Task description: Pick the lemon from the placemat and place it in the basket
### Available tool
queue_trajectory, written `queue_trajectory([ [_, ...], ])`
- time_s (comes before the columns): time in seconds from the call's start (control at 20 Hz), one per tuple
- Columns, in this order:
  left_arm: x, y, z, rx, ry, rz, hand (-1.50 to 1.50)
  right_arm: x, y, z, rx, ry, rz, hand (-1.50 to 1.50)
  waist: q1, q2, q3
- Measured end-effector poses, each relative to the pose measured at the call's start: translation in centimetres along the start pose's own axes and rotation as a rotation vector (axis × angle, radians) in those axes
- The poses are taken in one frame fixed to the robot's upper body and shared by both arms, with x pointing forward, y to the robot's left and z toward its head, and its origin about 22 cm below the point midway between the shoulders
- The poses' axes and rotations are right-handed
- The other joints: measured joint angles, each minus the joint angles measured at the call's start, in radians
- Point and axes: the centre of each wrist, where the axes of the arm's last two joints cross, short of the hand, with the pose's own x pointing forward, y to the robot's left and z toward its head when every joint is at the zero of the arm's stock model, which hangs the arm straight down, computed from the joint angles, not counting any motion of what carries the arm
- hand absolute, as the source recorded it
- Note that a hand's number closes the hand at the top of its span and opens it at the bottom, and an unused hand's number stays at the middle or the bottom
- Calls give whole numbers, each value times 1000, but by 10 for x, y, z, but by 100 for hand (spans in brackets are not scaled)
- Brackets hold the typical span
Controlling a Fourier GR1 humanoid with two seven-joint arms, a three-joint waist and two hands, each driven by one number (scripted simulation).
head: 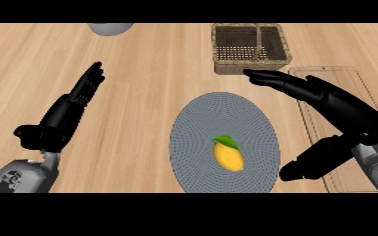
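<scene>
Pale wood forms the bench [148, 55], carrying everything. On it, left of the right robot hand [325, 100], lies one round grey placemat [221, 110]; one clear tray [336, 74] sits beneath that hand. One wicker basket [247, 66], with a handle arching over it, stands just beyond its fingertips. The right robot hand is open, fingers stretched out towards the basket and thumb spread below, holding nothing. The left robot hand [66, 112] is also open and rests well off to the far side of the placemat.

One lemon [229, 156] lies on the placemat's near part, just left of the right thumb and closer to the robot than the fingers. Its long axis runs roughly away from the robot, leaf end farther. The right hand is clearly nearer, so I judge it should take the lemon. One grey vessel [111, 28] shows beyond the left hand.
</scene>
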Motion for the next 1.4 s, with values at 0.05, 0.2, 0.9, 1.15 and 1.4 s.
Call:
queue_trajectory([
  [0.05,1,2,-2,-4,0,-2,0,5,-9,-1,44,21,44,-150,2,1,0],
  [0.2,2,3,-3,-5,-2,-5,0,16,-34,1,187,82,120,-150,6,2,0],
  [0.9,3,0,-4,-9,-12,-3,0,1,-94,26,379,193,133,-150,9,3,2],
  [1.15,3,-2,-4,-10,-5,-2,0,-16,-83,28,348,199,112,-150,9,3,2],
  [1.4,-1,2,-4,-5,0,-1,0,-40,-47,22,336,187,47,-150,9,3,2],
])
